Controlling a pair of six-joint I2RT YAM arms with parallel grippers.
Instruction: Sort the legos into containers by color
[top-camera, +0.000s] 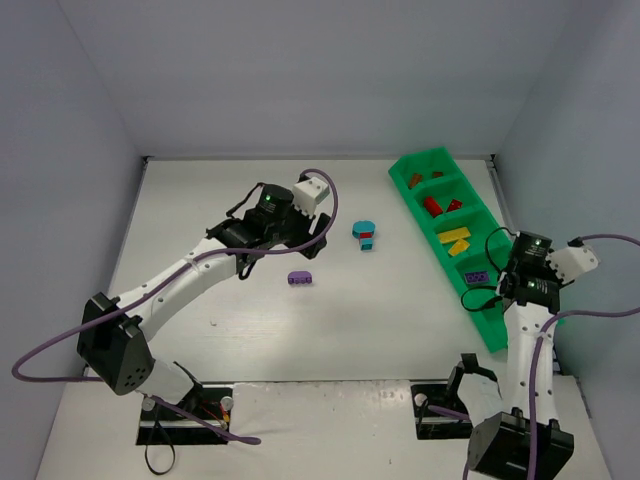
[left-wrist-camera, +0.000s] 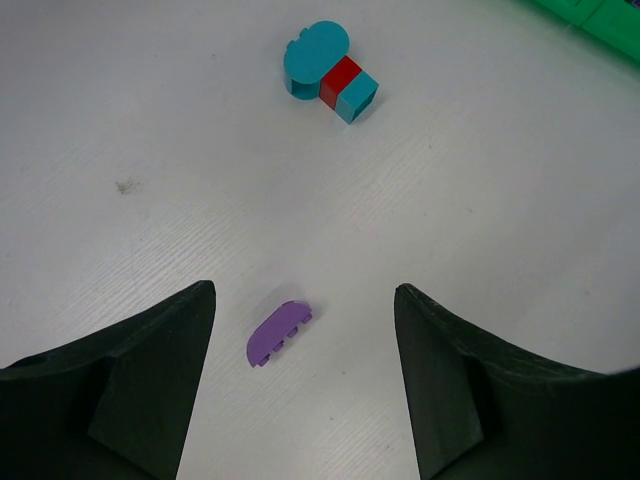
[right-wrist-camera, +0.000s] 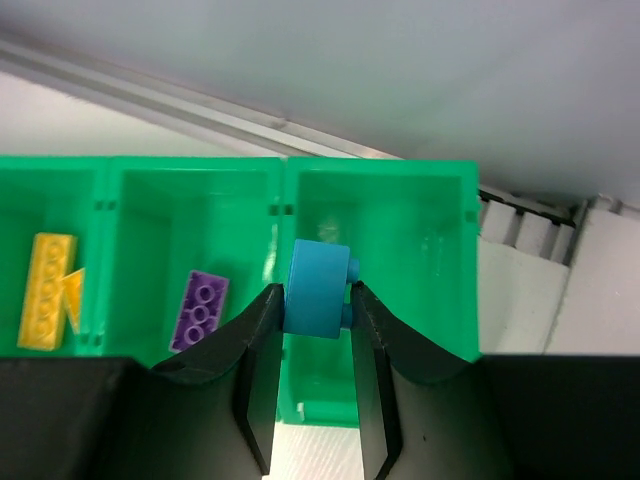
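The right jaws are clenched on a small blue studded plastic brick (right-wrist-camera: 316, 282), pinching it by its studded top and underside so that it hangs clear under them. Directly beneath and beyond their tips sits the end compartment (right-wrist-camera: 420, 250) of the long bright green plastic tray (right-wrist-camera: 380, 168), which looks bare. That seems to be why the brick is held there: this slot is free for blue. The next compartment along from the jaws holds a purple studded brick (right-wrist-camera: 198, 310), and the one past that a yellow brick (right-wrist-camera: 47, 290). The blue brick hangs near the dividing wall, so I'd say it should sit a little further over the bare slot before it is let go, or it could catch the wall.

The left jaws stand released, spread wide above the white worktop (left-wrist-camera: 480, 200). A small purple round-ended brick (left-wrist-camera: 279, 333) lies flat between the lines of the two fingers, untouched. It looks lined up to be picked next. Well ahead of the jaws sits a joined cluster of teal and red bricks (left-wrist-camera: 330, 72), not yet sorted.
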